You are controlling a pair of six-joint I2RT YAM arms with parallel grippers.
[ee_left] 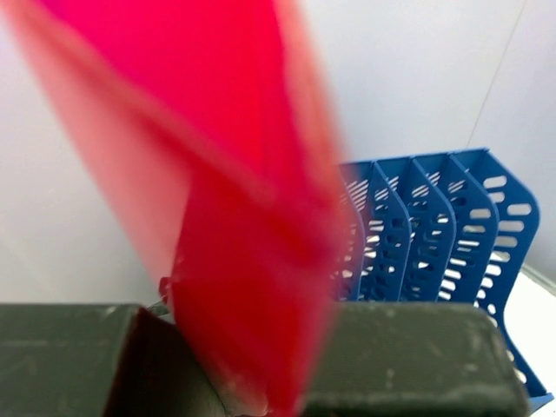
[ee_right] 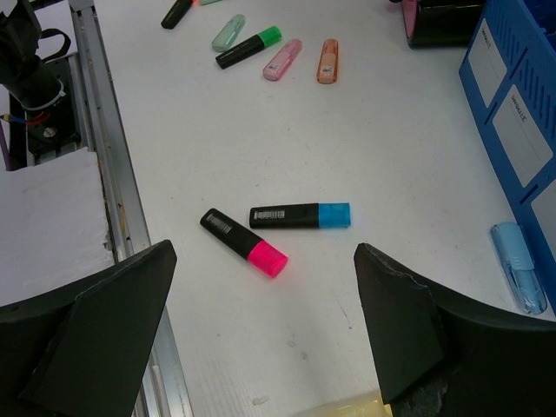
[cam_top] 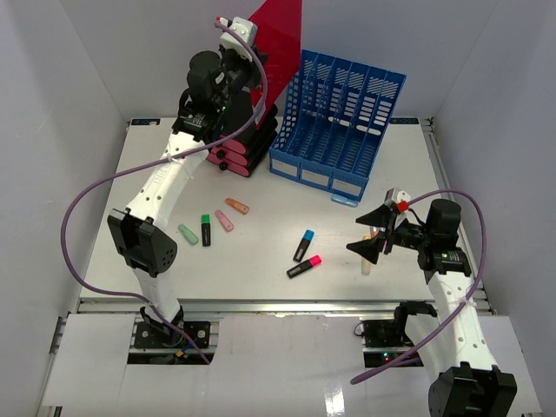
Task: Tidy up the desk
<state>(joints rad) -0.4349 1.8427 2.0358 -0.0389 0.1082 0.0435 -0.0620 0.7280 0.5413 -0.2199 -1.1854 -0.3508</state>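
The desk [cam_top: 261, 291] lies flat under both arms, a white slab with metal rails, and we judge it rigid and smooth, so small round things on it would likely slide or roll at a nudge.

The left claw [ee_left: 252, 382] is raised at the back and pinched nearly shut on the lower end of a red sheet [cam_top: 280, 39]. The sheet looks thin, light and bendy, so it probably wants a hold near an edge and a slow carry toward the blue file rack [cam_top: 334, 122] just beside it.

The right claw [cam_top: 372, 233] hangs over the desk's right side with its jaws spread wide and nothing between them. Below it lie a blue-capped highlighter [ee_right: 300, 215] and a pink-capped highlighter [ee_right: 245, 242], nearly touching. We take these for light, hard, slick plastic, best gripped across the middle of the barrel.

The wrist view blurs the sheet (folder or divider, we cannot say). A pale yellow thing [ee_right: 339, 407] is cut off at the right wrist view's bottom edge, and the left arm hides much of the black and pink trays [cam_top: 243, 152].
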